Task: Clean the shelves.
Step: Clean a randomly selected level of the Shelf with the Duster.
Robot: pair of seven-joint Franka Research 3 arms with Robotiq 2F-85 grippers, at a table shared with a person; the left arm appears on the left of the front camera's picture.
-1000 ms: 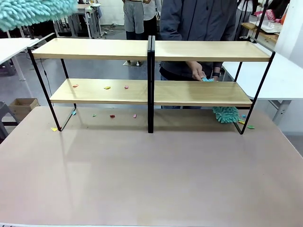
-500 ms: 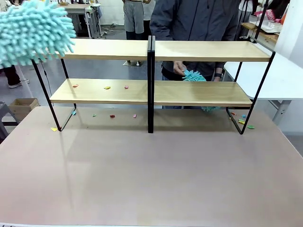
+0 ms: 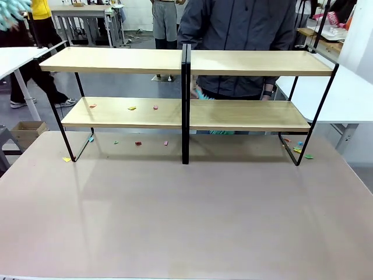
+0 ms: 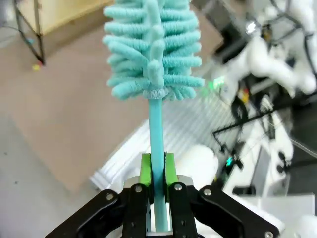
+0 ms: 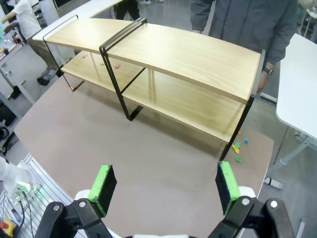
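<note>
The shelves (image 3: pixel 186 114) are two joined racks of light-wood boards on black tube frames, standing across the far side of the table; the right wrist view looks down on the shelves (image 5: pixel 173 54). My left gripper (image 4: pixel 157 171) is shut on the handle of a fluffy teal duster (image 4: pixel 151 49). A tip of that duster (image 3: pixel 9 10) shows at the front view's top left corner, above and left of the racks. My right gripper (image 5: pixel 165 186) is open and holds nothing, high over the table's near side. Small coloured paper scraps (image 3: pixel 132 108) lie on the lower left board.
A person (image 3: pixel 239 29) stands behind the racks and holds a second teal duster (image 3: pixel 201 94) at the lower board's middle. More scraps lie on the table under the left rack (image 3: pixel 139 143) and by the right leg (image 3: pixel 308 156). White tables (image 3: pixel 355 93) flank the racks.
My left gripper has carried its duster left, almost out of the front view. The person's duster has swept leftward along the lower board from the right end to the middle.
</note>
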